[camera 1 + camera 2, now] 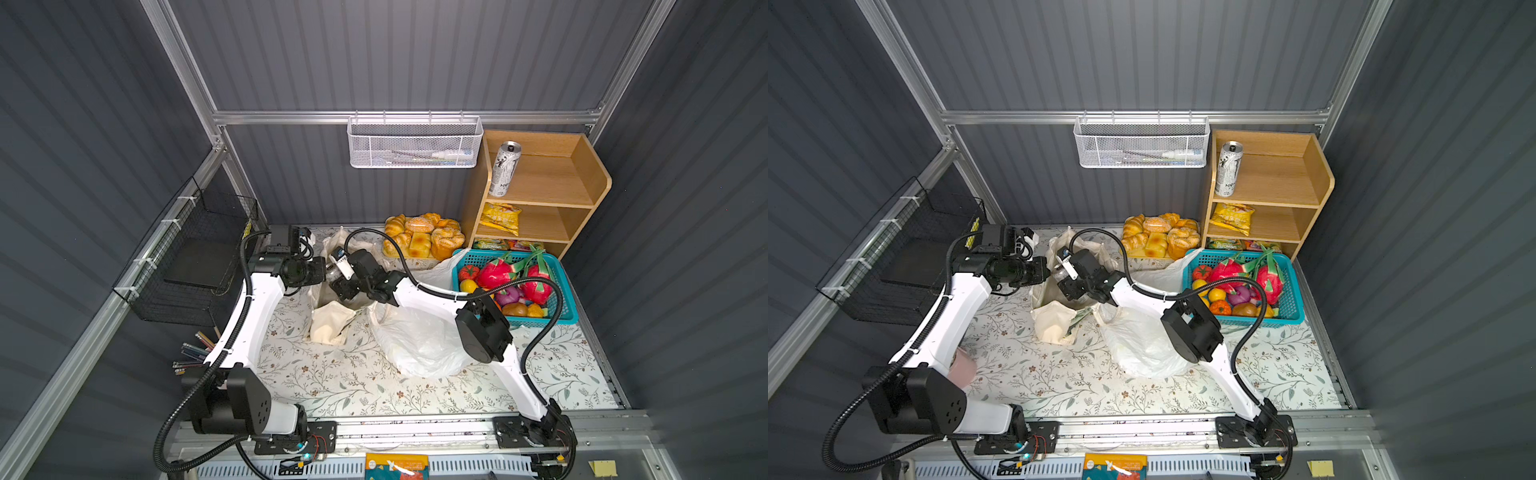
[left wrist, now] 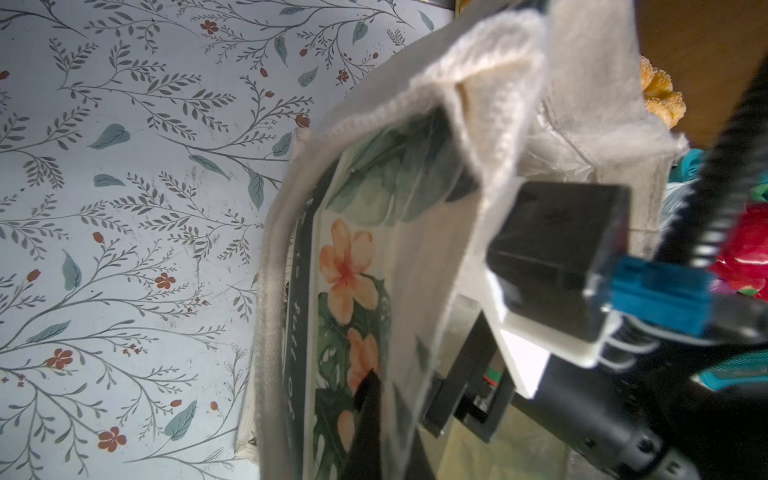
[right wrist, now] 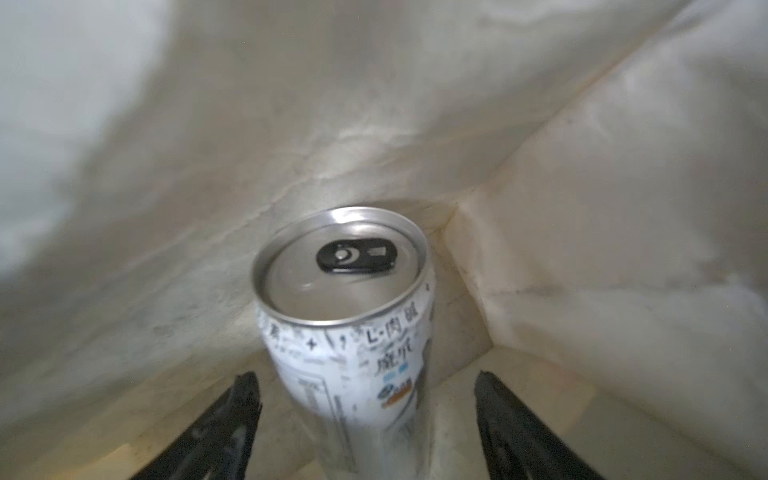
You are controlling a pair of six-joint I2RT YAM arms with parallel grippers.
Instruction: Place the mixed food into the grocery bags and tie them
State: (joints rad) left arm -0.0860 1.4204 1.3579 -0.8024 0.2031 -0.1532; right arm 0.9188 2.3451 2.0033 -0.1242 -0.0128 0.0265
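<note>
Here the right claw (image 3: 365,376) stands released inside the tote (image 1: 330,322), jaws apart on either side of the can (image 3: 345,291), clear of it. The left claw (image 2: 372,386) is clenched on the tote's rim. In both top views the tote sits left of centre, with the plastic bag (image 1: 419,345) just right of it.

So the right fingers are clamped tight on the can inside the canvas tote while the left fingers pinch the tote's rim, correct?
Not clamped. The right wrist view shows the fingers of the right gripper spread open, a gap on each side of the can. The rest stands: the can is inside the canvas tote, and the left gripper pinches its rim.
</note>
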